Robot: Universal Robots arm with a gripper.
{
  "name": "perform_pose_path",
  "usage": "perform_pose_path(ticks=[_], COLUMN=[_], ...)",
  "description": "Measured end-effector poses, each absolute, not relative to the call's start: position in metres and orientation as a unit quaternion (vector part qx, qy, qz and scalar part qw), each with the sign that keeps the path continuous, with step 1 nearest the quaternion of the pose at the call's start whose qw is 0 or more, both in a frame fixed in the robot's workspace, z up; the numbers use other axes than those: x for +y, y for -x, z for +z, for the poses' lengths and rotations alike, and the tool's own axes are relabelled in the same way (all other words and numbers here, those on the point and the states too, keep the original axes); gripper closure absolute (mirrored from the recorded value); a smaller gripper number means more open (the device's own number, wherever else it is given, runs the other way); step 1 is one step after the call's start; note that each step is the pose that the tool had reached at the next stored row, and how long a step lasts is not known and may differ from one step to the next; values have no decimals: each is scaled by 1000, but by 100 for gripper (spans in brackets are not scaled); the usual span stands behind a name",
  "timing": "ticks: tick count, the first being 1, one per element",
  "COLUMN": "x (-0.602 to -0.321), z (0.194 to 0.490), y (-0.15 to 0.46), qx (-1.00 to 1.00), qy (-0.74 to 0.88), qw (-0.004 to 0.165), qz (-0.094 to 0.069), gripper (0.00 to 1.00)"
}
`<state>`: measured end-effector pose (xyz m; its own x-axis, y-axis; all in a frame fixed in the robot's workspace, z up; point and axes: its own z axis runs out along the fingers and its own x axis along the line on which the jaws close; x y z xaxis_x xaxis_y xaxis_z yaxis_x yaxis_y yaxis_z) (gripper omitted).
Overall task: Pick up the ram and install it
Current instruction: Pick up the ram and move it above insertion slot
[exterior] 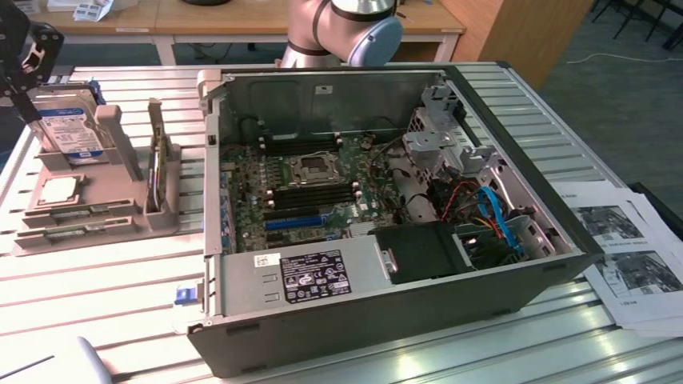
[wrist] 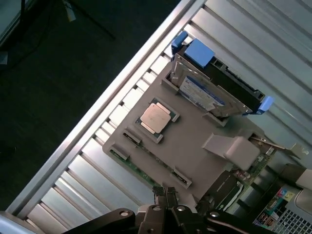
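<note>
Edgewise, the ram (wrist: 139,169) shows thin and green in its grey holder (wrist: 191,134).

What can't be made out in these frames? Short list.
- Long thin green ram stick: wrist view, clips of the grey plastic holder tray cover parts; label too small to read.
- Black memory slots on the green motherboard: exterior view, too small and dark to tell which are filled.
- Grey robot arm: the exterior view's top edge cuts it off.

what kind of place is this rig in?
Probably a lab or office workspace set up for PC assembly: open computer case on a slatted metal table, gray parts fixture, wooden desks behind.
</note>
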<state>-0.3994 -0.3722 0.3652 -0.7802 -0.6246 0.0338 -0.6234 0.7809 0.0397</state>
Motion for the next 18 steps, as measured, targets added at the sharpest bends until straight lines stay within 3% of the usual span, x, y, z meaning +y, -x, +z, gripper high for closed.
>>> perform_pose_path(ticks=[18], x=[-372], z=[365], y=[399], qx=[-877], qy=[-480], qw=[24], qz=[-9], gripper=[90])
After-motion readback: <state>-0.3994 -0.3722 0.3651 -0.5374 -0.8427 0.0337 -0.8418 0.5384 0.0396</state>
